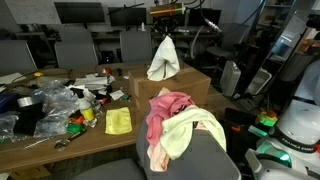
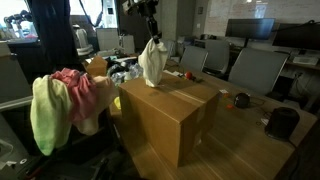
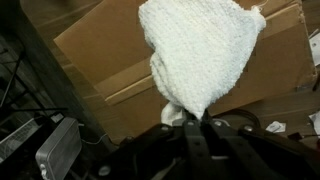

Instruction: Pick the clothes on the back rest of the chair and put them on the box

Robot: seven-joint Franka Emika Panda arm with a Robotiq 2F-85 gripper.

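Observation:
My gripper (image 1: 165, 36) (image 2: 152, 34) is shut on a white towel-like garment (image 1: 163, 60) (image 2: 152, 63) that hangs over the top of the brown cardboard box (image 1: 192, 84) (image 2: 172, 118). In the wrist view the white garment (image 3: 200, 48) droops from my gripper (image 3: 193, 120), with the box (image 3: 95, 60) behind it. A pink-red garment (image 1: 166, 108) (image 2: 76, 88) and a pale yellow one (image 1: 188, 128) (image 2: 44, 116) are still draped over the grey back rest of the chair (image 1: 195, 160).
A wooden table (image 1: 60, 150) beside the box carries a flat bright yellow cloth (image 1: 118, 121), clear plastic bags (image 1: 25, 110) and small clutter. Grey office chairs (image 1: 75, 50) and monitors (image 2: 245, 30) stand behind. A metal grille (image 3: 55, 150) shows low in the wrist view.

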